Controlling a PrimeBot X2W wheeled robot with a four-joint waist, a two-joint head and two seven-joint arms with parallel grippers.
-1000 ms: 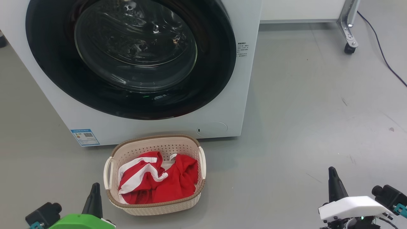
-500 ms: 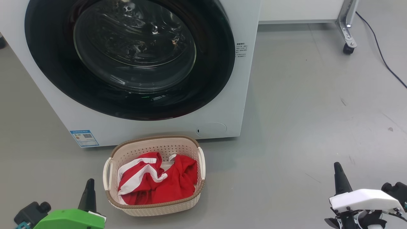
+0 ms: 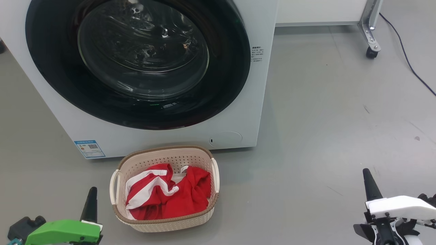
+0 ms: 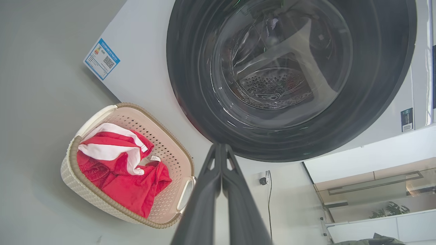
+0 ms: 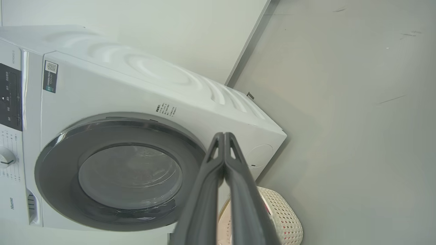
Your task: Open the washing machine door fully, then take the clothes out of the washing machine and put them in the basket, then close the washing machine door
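Reading near to far in the head view: left gripper (image 3: 91, 199) sits low at 8 o'clock, right gripper (image 3: 369, 183) low at 4 o'clock, both w/ fingers pressed together, nothing between them, well apart from everything else. Next the basket (image 3: 163, 149) stands on the floor at 7 o'clock, just in front of the washer (image 3: 262, 102), and the red-and-white clothes (image 3: 170, 195) lie piled inside it, so the unloading step looks done. Behind it the door (image 3: 231, 85) sits flush against the washer front at 10 o'clock, no gap showing at its rim, so I'd call it closed too. Thru the glass, the left wrist view gives bare holed steel drum (image 4: 272, 85) and no red fabric, tho reflections hide part of it. My call: all three steps appear complete, nothing left except maybe a check that the latch caught, which can't be told from here. Writing: blue sticker (image 3: 89, 148) at 7 o'clock of the door carries a QR code and coloured bars, text too small to read; round flap (image 3: 225, 139) at 5 o'clock of the door is blank; small black print block (image 3: 259, 54) at 3 o'clock of the door is illegible. Right wrist view adds a grey brand word (image 5: 12, 203) beside the door, prob. Hisense, a QR sticker (image 5: 51, 76) near the dark control panel (image 5: 10, 98), and a dial (image 5: 6, 158), markings unreadable.
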